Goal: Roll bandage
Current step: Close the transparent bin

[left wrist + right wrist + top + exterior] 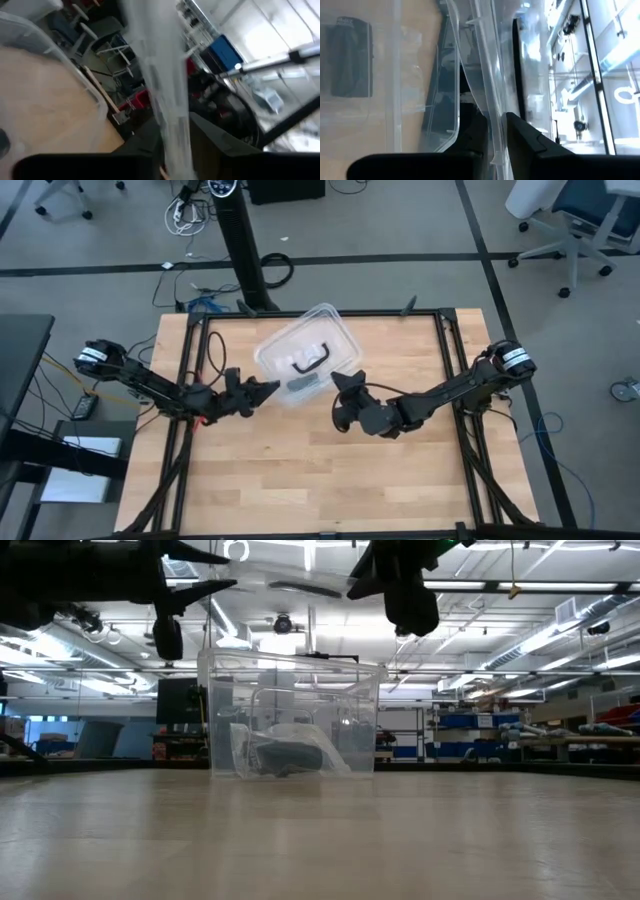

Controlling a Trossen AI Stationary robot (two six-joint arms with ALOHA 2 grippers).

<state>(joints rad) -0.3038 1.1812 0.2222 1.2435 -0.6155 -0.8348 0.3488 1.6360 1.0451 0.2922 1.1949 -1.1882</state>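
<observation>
Two dark, slender jointed arms. Left arm (150, 385): white-banded motor housing at shoulder end, red patch near wrist, possibly cable or tape. Right arm (440, 392): matching white-banded housing, bulkier black wrist block. Fingers (520, 132) matte black, wedge-shaped.

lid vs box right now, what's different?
The lid is aloft, pinched by the right end effector; the box stands on the table. The lid carries a black handle; the box holds a bag with the bandage. Both are clear plastic.
</observation>
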